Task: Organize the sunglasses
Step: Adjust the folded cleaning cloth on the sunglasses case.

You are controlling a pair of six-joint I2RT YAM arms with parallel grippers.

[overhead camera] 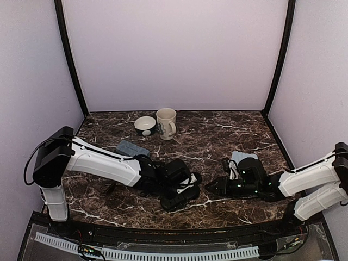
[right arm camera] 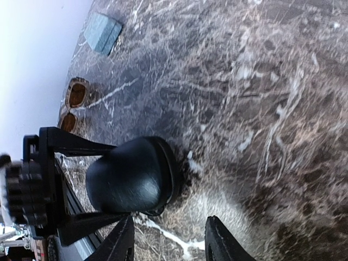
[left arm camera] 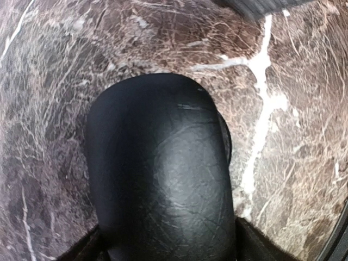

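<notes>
1. The black case [left arm camera: 163, 179] fills the left wrist view. It is smooth, leathery and looks closed, and it lies on the marble table [left arm camera: 293, 81].
2. The left claw [overhead camera: 182, 197] has a finger on either flank of the black case but is not clamping it. The right claw [right arm camera: 169, 228] points at the case's rounded end from just beside it. Its fingers are spread with only bare marble between them.
3. The brownish sunglasses [right arm camera: 73, 103] lie flat on the table beyond the left claw, well apart from both claws and near the table's edge. The grey-blue case [right arm camera: 103, 32] lies farther along. I cannot pick out a black pair anywhere.
4. Step in hand, as I judge it: the case is to be steadied so it can be opened or loaded, and no glasses are held.
5. The next move probably needs the right claw to lift the lid while the left claw holds the case down. After that comes a low, gentle pinch on the thin frame.
6. No brand or lettering is readable. The mug [overhead camera: 166, 123] and the bowl [overhead camera: 145, 125] carry marks too small to make out.
</notes>
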